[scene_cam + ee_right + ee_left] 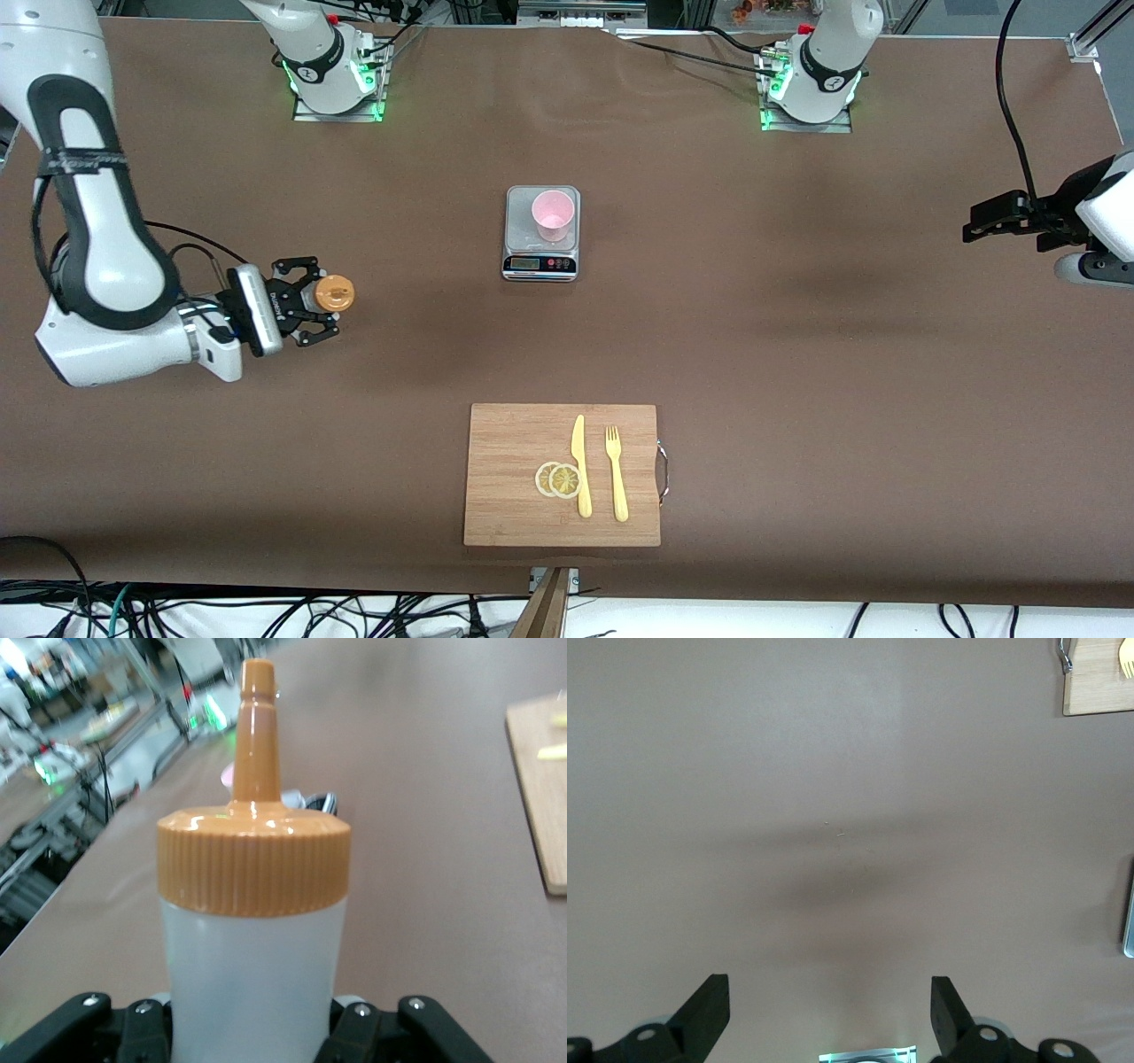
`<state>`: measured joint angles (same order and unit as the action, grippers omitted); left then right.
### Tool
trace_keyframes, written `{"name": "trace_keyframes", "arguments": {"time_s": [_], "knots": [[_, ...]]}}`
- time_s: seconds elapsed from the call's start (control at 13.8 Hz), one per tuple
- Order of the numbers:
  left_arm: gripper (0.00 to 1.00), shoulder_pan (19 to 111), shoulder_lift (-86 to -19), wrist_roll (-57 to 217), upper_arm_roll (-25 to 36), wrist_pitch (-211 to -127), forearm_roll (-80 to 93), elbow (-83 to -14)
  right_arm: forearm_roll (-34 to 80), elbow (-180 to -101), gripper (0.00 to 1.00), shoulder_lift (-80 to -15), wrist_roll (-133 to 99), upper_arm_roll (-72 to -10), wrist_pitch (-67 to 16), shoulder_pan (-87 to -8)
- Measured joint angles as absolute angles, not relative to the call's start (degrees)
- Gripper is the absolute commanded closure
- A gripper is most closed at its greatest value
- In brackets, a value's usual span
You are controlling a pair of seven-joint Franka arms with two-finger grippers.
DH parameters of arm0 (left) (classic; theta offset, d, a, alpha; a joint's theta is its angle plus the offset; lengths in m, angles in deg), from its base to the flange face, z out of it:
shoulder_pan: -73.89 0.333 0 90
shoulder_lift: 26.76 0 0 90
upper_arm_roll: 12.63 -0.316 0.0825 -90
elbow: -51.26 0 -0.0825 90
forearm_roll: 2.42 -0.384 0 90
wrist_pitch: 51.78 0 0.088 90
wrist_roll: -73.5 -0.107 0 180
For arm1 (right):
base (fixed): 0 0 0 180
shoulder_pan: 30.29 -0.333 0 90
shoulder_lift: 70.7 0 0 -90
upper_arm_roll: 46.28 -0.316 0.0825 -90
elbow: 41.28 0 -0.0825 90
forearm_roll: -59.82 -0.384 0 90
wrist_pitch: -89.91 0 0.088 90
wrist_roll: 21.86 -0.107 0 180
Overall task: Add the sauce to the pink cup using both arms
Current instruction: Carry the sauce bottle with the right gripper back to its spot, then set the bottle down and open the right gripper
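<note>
The sauce is a translucent whitish squeeze bottle (pixel 254 966) with an orange nozzle cap (pixel 335 293). My right gripper (pixel 323 299) is shut on the bottle's body and holds it upright, toward the right arm's end of the table. In the right wrist view the black fingers (pixel 363 1032) press both sides of the bottle. The pink cup (pixel 554 215) stands upright on a small grey scale (pixel 540 263) at mid-table, well apart from the bottle. My left gripper (pixel 982 221) hangs open over bare table at the left arm's end, with nothing between its fingers (pixel 713 992).
A wooden cutting board (pixel 514 443) lies nearer the front camera than the scale. It carries a yellow knife (pixel 581 465), a yellow fork (pixel 615 470) and two lemon slices (pixel 558 479). Brown cloth covers the table between bottle and scale.
</note>
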<state>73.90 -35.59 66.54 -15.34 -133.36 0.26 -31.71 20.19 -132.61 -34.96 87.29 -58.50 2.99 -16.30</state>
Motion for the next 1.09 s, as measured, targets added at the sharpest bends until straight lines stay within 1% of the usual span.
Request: {"name": "trace_keyframes", "arguments": {"time_s": [0.29, 0.58, 0.8, 0.94, 1.09], "knots": [[0.00, 73.9, -35.6, 66.5, -15.3, -133.4, 0.3, -31.7, 14.0, -135.2, 1.00, -31.1, 102.2, -52.7, 7.6, -14.9], [0.00, 73.9, -35.6, 66.5, -15.3, -133.4, 0.3, -31.7, 9.8, -135.7, 1.00, -25.5, 113.9, -49.8, 11.8, -12.1], [0.00, 73.9, -35.6, 66.5, -15.3, -133.4, 0.3, -31.7, 7.1, -135.7, 1.00, -21.8, 119.7, -48.0, 12.8, -11.3], [0.00, 73.9, -35.6, 66.5, -15.3, -133.4, 0.3, -31.7, 5.8, -135.7, 1.00, -20.5, 121.1, -47.7, 12.9, -11.3], [0.00, 73.9, -35.6, 66.5, -15.3, -133.4, 0.3, -31.7, 5.4, -135.7, 0.02, -20.0, 121.5, -47.7, 13.0, -11.3]]}}
